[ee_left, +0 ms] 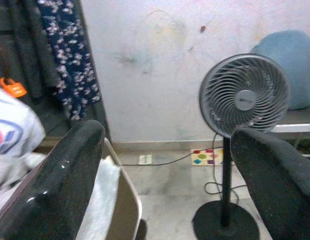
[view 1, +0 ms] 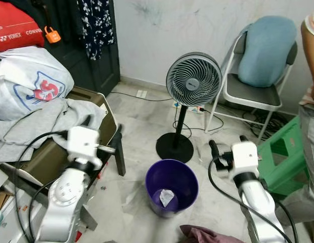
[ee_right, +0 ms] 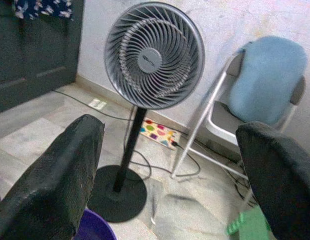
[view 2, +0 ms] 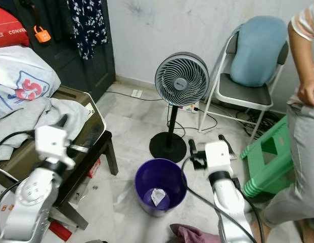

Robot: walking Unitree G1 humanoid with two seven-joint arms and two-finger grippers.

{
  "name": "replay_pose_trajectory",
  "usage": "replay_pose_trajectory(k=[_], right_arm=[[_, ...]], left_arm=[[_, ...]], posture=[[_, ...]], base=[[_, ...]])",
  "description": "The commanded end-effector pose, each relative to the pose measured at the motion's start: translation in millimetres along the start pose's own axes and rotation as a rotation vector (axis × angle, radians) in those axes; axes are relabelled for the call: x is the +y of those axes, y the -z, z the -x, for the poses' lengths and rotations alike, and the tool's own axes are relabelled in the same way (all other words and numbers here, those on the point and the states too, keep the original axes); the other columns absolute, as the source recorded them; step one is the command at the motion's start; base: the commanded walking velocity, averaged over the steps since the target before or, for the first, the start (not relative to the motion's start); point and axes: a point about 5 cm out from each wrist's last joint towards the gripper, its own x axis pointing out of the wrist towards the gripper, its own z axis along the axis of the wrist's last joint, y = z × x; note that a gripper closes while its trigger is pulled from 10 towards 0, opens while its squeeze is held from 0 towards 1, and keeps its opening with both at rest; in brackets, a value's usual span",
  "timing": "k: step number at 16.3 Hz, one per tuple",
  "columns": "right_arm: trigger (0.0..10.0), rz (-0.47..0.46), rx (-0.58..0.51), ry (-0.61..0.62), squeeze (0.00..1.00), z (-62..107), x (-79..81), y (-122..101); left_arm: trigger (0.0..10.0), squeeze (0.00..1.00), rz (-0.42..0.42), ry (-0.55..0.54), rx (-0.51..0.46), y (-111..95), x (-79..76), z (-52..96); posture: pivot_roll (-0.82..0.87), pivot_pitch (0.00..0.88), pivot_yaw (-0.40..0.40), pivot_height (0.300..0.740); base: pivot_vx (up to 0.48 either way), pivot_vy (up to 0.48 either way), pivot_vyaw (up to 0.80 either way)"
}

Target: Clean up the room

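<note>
A maroon cloth [view 1: 202,235] lies on the floor at the near edge, perhaps a garment; soft and light, best pinched at a raised fold. Beyond it stands the purple bin [view 1: 172,187], crumpled paper inside. Left end effector [ee_left: 169,190] and right end effector [ee_right: 169,190] hover wide open, empty.

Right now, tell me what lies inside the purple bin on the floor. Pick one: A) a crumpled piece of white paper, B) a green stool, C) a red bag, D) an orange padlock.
A: the purple bin in front of the fan holds a crumpled piece of white paper at its bottom.
</note>
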Motion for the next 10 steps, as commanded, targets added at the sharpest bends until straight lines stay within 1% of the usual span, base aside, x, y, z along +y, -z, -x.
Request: replay_pose_trajectory(k=[1,2,3,4,6,7,8,9,10], right_arm=[[10.0,-0.004,-0.016,0.028,1.00,0.6,-6.3,-7],[10.0,-0.007,-0.016,0.036,1.00,0.7,-8.0,-7],[10.0,-0.013,-0.016,0.043,1.00,0.0,-9.1,-8],[10.0,-0.029,-0.018,0.056,1.00,-0.9,-10.2,-11],[10.0,-0.035,-0.013,0.050,1.00,4.3,-9.0,-12],[10.0,-0.034,0.000,0.029,1.00,11.7,-8.5,-12],[10.0,-0.039,0.033,-0.002,0.35,14.6,-5.3,-9],[10.0,-0.028,0.049,-0.022,0.00,15.2,-2.6,-6],[10.0,-0.014,0.039,-0.027,0.00,11.2,-0.9,-9]], left_arm=[[10.0,0.00,0.007,-0.037,0.020,6,3.1,4.5],[10.0,0.00,0.007,-0.045,0.026,9,3.6,7.5],[10.0,0.00,0.009,-0.042,0.025,9,3.2,7.3],[10.0,0.00,0.007,-0.039,0.016,8,2.9,2.7],[10.0,0.00,0.016,-0.044,0.012,7,3.5,2.0],[10.0,0.00,0.036,-0.057,0.017,8,4.1,4.4],[10.0,0.00,0.037,-0.052,0.033,12,2.4,8.5],[10.0,0.00,0.047,-0.046,0.043,14,-0.3,11.3],[10.0,0.00,0.050,-0.030,0.042,14,-4.3,10.1]], posture=[[-0.06,0.000,-0.038,0.740],[-0.06,0.000,-0.034,0.740],[-0.06,0.000,-0.033,0.740],[-0.06,0.000,-0.033,0.740],[-0.06,0.000,-0.030,0.740],[-0.06,0.000,-0.022,0.740],[-0.07,0.000,-0.009,0.740],[-0.07,0.000,-0.008,0.740],[-0.07,0.000,-0.006,0.740]], base=[[0.000,0.000,0.00],[0.000,0.000,0.00],[0.000,0.000,0.00],[0.000,0.000,0.00],[0.000,0.000,0.00],[0.000,0.000,0.00],[0.000,0.000,0.00],[0.000,0.000,0.00],[0.000,0.000,0.00]])
